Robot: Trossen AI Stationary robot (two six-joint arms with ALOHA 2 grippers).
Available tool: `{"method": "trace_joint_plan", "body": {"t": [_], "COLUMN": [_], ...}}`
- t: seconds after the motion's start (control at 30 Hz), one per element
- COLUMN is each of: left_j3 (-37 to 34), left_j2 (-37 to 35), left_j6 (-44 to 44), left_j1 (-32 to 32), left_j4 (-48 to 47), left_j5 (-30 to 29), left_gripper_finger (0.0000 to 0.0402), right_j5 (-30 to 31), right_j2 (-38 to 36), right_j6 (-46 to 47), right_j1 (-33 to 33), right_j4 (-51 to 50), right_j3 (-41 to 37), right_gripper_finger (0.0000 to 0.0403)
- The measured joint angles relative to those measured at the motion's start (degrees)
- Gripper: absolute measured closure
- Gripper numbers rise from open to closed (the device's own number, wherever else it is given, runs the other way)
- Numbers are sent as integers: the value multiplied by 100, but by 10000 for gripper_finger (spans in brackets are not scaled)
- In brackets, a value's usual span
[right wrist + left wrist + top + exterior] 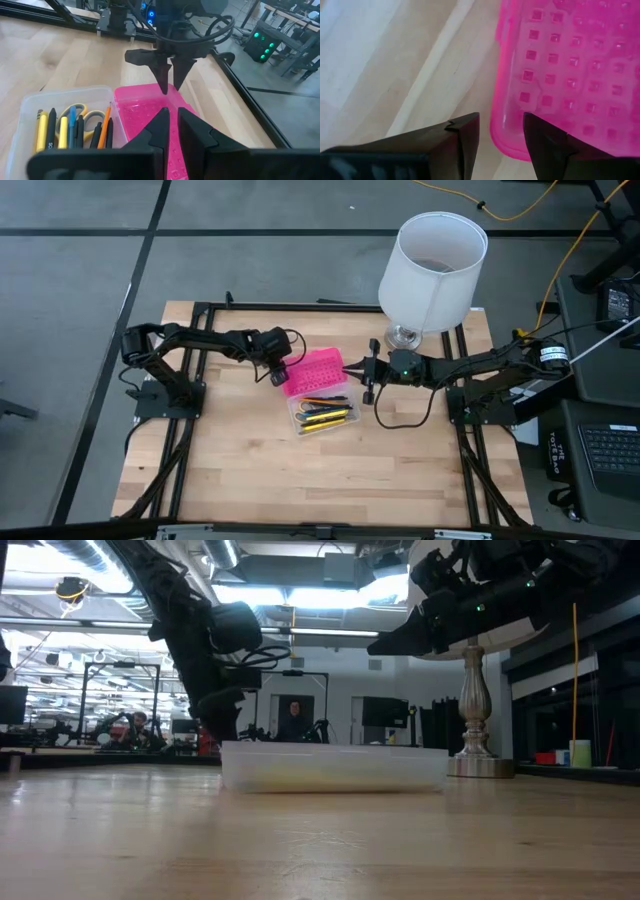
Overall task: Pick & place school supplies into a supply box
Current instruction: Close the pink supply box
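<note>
— While one supply box (320, 394) sits mid-table, how many supplies are counted inside?

— Roughly seven pens and pencils (75, 131) plus one scissors (89, 119).

— And the grippers?

— The pink lid (317, 373) is flanked: left gripper (501, 137) spread over its left edge, right gripper (356, 368) nearly pressed together at its right.

Two dark fingers (455, 145) stand apart, straddling the near corner edge of the pink lid (570, 70), which lies over the pale wooden bench (395, 65).
</note>
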Motion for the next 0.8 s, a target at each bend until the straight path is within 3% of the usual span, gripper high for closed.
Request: {"method": "trace_joint_plan", "body": {"t": [0.2, 0.37, 0.57, 0.8], "left_j3": [0, 0, 0, 0], "left_j2": [0, 0, 0, 0], "left_j6": [684, 1029, 1081, 1085], "left_j1": [-3, -4, -4, -4], "left_j4": [66, 402, 431, 428], "left_j5": [-352, -373, -114, -156], "left_gripper_finger": [265, 295, 330, 338], "right_j5": [2, 2, 2, 2], "right_j2": [0, 0, 0, 0], "right_j6": [0, -2, -11, -7], "right_j1": [0, 0, 0, 0], "right_j4": [-2, -4, -13, -15], "right_j3": [0, 0, -2, 0], "right_gripper_finger": [360, 360, 360, 360]}}
